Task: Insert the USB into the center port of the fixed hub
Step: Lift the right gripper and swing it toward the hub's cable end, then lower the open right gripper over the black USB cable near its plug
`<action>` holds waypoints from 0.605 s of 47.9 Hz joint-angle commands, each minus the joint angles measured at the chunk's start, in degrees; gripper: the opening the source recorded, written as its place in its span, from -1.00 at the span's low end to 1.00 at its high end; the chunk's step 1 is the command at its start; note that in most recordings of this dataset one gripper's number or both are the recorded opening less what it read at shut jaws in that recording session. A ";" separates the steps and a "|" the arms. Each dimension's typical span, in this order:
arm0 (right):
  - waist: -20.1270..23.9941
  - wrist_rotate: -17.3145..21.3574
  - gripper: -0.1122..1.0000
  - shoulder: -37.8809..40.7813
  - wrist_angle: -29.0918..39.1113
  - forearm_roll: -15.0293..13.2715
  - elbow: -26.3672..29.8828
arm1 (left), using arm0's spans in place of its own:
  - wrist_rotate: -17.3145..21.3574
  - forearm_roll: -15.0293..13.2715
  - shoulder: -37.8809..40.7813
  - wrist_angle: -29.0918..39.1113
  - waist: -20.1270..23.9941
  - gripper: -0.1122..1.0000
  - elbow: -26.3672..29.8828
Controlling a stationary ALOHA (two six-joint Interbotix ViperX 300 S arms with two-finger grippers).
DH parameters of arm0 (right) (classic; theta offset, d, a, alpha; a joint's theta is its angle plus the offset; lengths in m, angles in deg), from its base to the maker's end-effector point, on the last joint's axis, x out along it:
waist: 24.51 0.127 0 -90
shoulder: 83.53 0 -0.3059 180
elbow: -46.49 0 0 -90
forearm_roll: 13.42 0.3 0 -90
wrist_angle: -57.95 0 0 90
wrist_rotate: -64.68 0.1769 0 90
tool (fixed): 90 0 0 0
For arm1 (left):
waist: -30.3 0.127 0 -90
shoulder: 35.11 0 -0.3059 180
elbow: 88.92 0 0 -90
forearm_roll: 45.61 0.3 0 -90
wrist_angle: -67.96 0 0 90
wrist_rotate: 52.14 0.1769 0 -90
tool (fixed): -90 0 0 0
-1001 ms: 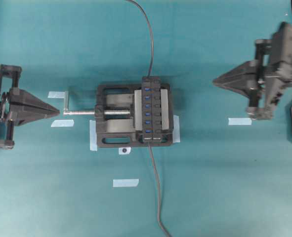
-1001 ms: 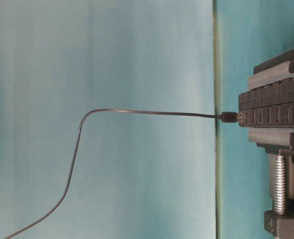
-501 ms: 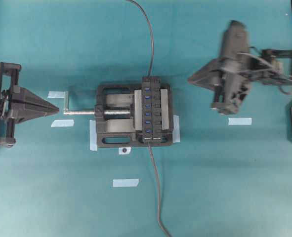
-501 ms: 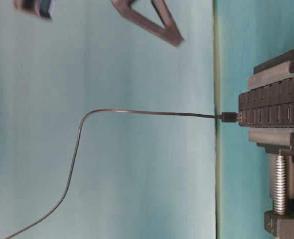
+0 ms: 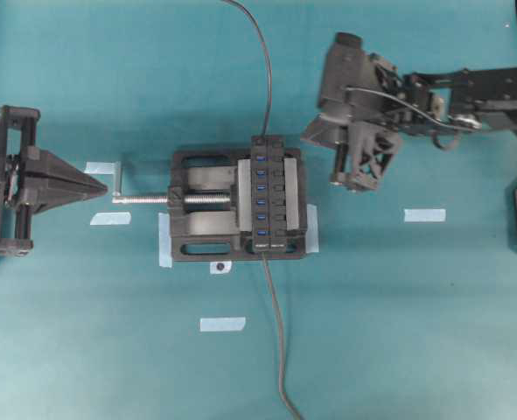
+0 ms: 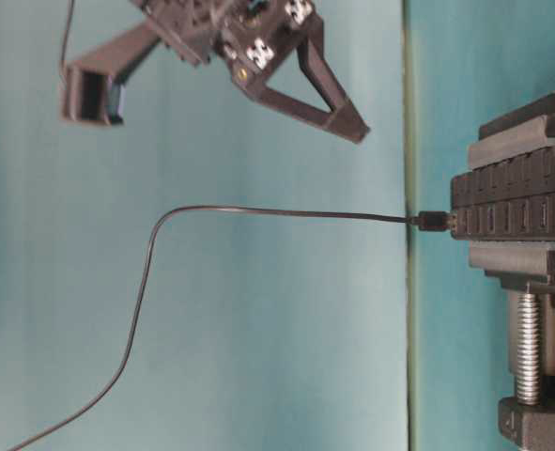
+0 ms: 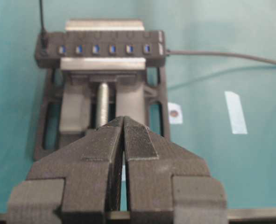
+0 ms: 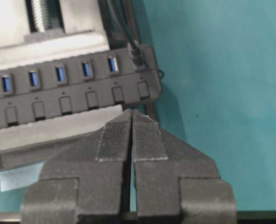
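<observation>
Plainly, the job has hardly begun. Seen from overhead, the fixed hub (image 5: 268,194) sits clamped in a black vise (image 5: 197,232) at mid-table, its row of blue ports running from 12 to 6 o'clock. The USB (image 6: 434,221) is seated in the port at the hub's 12 o'clock end, and its thin cable (image 5: 262,52) trails off toward 12 o'clock. The hub's own thicker cable (image 5: 277,350) leaves toward 6 o'clock. The center port (image 7: 95,49) shows bare blue with nothing in it, so the plug is three slots from where it belongs. Neither arm holds anything. The right gripper (image 8: 131,116) hangs above the table at about 2 o'clock from the hub, near the plugged end but touching nothing, with its jaws pressed together. The left gripper (image 7: 123,122) waits at 9 o'clock, just off the tip of the vise screw, with its jaws likewise together. By my reckoning everything is left to do: open a gripper, take the plug, draw it out of the end port, carry it along the row and press it into the fourth slot.
</observation>
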 commanded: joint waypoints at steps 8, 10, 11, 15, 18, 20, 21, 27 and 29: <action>-0.26 -1.14 -0.83 2.29 1.49 0.00 4.66 | 0.00 0.09 0.35 0.44 0.18 -0.80 1.49; -0.26 -1.58 -0.83 2.72 1.49 -0.09 5.01 | 0.00 0.09 0.35 0.53 0.18 -0.80 1.49; -0.26 -1.76 -0.83 2.99 1.49 -0.09 5.27 | 0.00 0.18 0.35 0.53 0.18 -0.80 1.49; -0.26 -2.55 -0.83 3.87 1.58 0.00 6.24 | 0.00 0.18 0.26 0.44 0.18 -0.80 1.49; -0.26 -2.99 -0.83 4.48 1.85 0.00 6.77 | 0.09 0.09 0.26 0.53 0.18 -0.80 1.58; -0.26 -3.16 -0.83 4.92 2.29 -0.09 7.21 | 0.09 0.09 0.35 0.53 0.18 -0.80 1.58; -0.26 -3.43 -0.83 5.10 2.46 0.00 7.38 | 0.00 0.09 0.35 0.53 0.18 -0.80 1.58; -0.26 -4.31 -0.83 6.24 3.08 0.00 8.17 | 0.09 0.09 0.35 0.53 0.18 -0.80 1.49; -0.26 -4.48 -0.83 6.59 3.08 -0.09 8.35 | 0.00 0.09 0.26 0.53 0.18 -0.80 1.49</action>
